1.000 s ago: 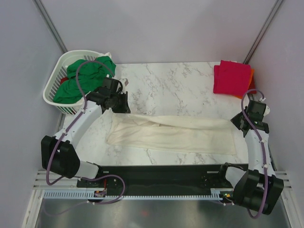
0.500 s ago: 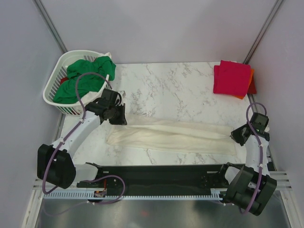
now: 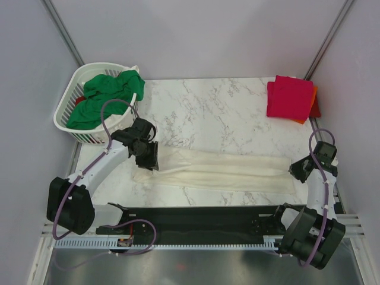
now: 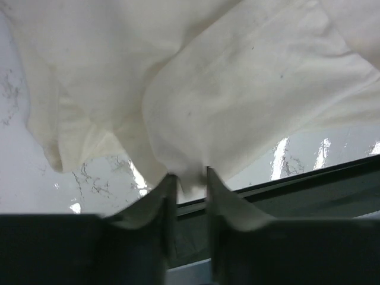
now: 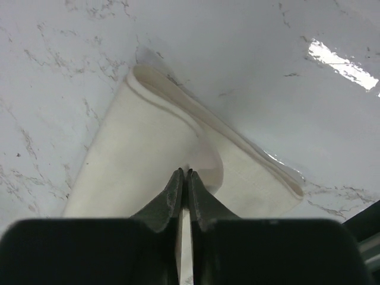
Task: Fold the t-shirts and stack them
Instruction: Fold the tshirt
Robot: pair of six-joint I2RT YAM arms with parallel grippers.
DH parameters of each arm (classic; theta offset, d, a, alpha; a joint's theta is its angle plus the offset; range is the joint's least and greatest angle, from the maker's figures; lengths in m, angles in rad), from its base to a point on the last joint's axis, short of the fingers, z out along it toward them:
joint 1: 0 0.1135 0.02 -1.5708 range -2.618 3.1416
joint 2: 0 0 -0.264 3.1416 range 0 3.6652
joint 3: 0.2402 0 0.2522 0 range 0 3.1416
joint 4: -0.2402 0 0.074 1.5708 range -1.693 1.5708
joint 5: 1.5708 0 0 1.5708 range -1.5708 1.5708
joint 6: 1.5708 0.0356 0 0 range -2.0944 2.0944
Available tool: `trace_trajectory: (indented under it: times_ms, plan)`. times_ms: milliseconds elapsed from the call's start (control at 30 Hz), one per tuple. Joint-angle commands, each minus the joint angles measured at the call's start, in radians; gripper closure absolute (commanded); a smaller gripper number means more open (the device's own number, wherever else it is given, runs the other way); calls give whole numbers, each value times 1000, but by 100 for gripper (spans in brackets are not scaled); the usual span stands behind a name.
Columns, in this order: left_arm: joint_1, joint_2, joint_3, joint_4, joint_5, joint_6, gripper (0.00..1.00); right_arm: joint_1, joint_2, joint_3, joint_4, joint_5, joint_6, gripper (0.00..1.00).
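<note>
A large cream-white t-shirt (image 3: 225,172) lies folded into a long narrow strip across the near part of the marble table (image 3: 214,107). My left gripper (image 3: 151,161) is down at the strip's left end. In the left wrist view its jaws (image 4: 191,177) stand a little apart, with a tuck of the cream cloth (image 4: 237,89) between the tips. My right gripper (image 3: 295,169) is at the strip's right end. Its jaws (image 5: 185,172) are almost together, pinching a small ridge of the folded cloth (image 5: 142,148).
A white slotted basket (image 3: 65,122) at the back left holds a bright green shirt (image 3: 110,92). A folded crimson-pink shirt (image 3: 290,96) lies on an orange one (image 3: 313,92) at the back right. The black base rail (image 3: 208,217) runs along the near edge.
Both grippers came toward the near edge and down, bringing the shirt's far edge over itself so the strip is narrower. The left jaws have parted slightly.
</note>
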Motion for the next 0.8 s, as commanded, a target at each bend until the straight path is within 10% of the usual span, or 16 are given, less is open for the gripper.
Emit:
trace_trajectory:
  times_ms: [0, 33, 67, 100, 500, 767]
  plan:
    - [-3, -15, 29, -115, -13, -61, 56, -23, 16, 12, 11, 37, 5, 82]
    - [-3, -43, 20, -120, 2, -68, 23, -24, 20, 14, 18, 28, 0, 61]
    - [-3, -52, 4, -124, 7, -77, 13, -27, 39, 16, 30, 25, -1, 9]
    - [-3, -60, 1, -131, 11, -81, 8, -29, 48, 16, 34, 22, -1, 2]
    - [-1, 102, 94, -54, -156, -119, 9, 20, -119, 39, 119, -116, 34, 2]
    - [-1, 303, 131, 29, -193, -162, 17, 429, -24, 150, 221, -38, -21, 37]
